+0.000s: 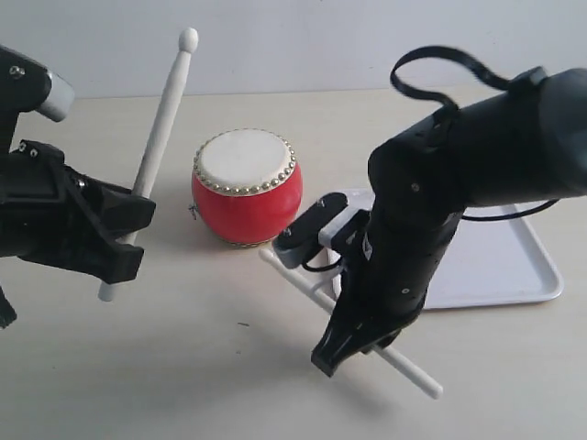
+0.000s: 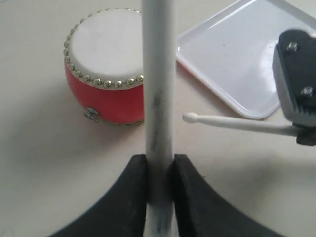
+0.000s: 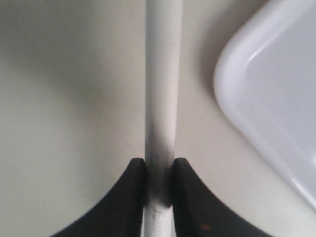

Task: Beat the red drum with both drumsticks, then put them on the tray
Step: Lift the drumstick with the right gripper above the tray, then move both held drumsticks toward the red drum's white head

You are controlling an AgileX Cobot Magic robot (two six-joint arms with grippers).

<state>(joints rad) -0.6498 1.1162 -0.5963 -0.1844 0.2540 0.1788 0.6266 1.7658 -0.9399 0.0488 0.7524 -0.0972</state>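
1. The red drum (image 1: 246, 188) stands upright near the middle of the bench (image 1: 183, 367), with its white top facing up.
2. The left end effector (image 1: 128, 229) is pinched tight on the left drumstick (image 1: 163, 119), low down on the stick. The stick points up and leans a little. Its round tip is high in the air, to the left of the drum and not touching it.
3. The right end effector (image 1: 353, 344) is pinched tight on the right drumstick (image 1: 303, 284). This stick is low and slanted, in front of the drum. Its round tip is near the drum's bottom edge but apart from it.
4. The tray (image 1: 514, 266) lies flat on the bench to the right of the drum. The right arm hides part of it.
5. The tray's round corner is just beside the right drumstick, with a thin strip of bench between them.
6. Bare bench shows in front of the drum, between the two arms. There is also a gap of bench between the left drumstick and the drum's side.
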